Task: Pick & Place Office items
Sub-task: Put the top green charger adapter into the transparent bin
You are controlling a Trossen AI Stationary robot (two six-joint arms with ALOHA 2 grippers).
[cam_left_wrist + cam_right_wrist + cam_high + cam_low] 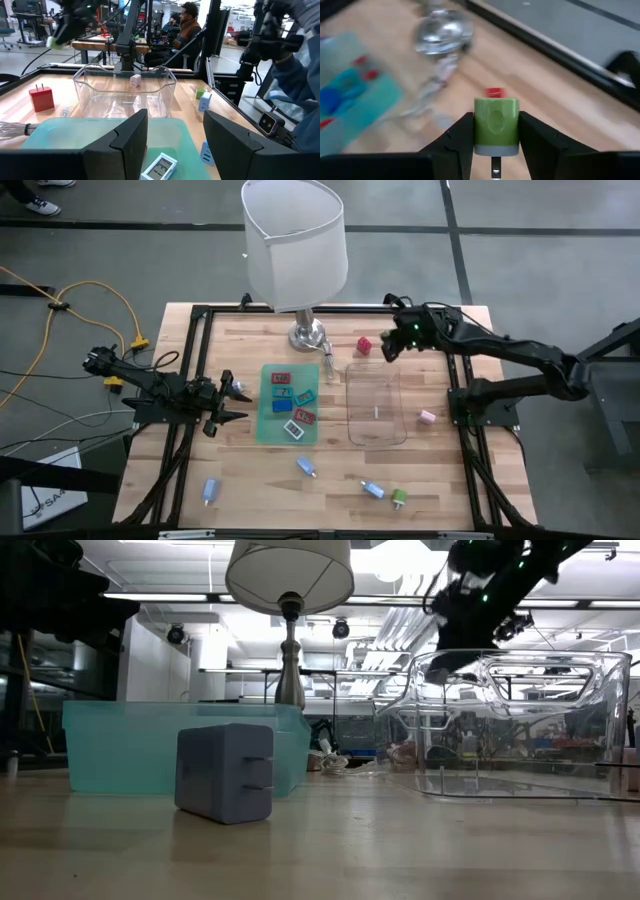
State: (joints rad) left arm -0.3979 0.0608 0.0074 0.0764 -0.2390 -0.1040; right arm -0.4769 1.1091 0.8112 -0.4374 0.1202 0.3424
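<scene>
My right gripper (496, 131) is shut on a green chunky piece with a grey end (495, 122). It hangs high over the table's far right part (392, 347), next to a red cube (363, 346) and above the clear tray (375, 402). My left gripper (175, 145) is open and waits at the left side (235, 395), facing the teal bin (268, 425). Several red, blue and teal pieces (290, 402) lie inside that bin. A pink piece (427, 417), light blue pieces (307, 467) and another green piece (399, 498) lie on the wood. My right gripper pinches the green piece between its two fingers (462, 132), one on each side of its green body (481, 122). The fingers come from above, slanting down. The piece is lifted clear of the table, with its grey end (495, 148) toward the wrist.
A lamp stands at the far middle, its metal base (308, 335) beside the bin and its white shade (295, 240) high over the table. A light blue plug piece (211, 491) lies near the front left. Black frame rails (185, 430) run along both sides.
</scene>
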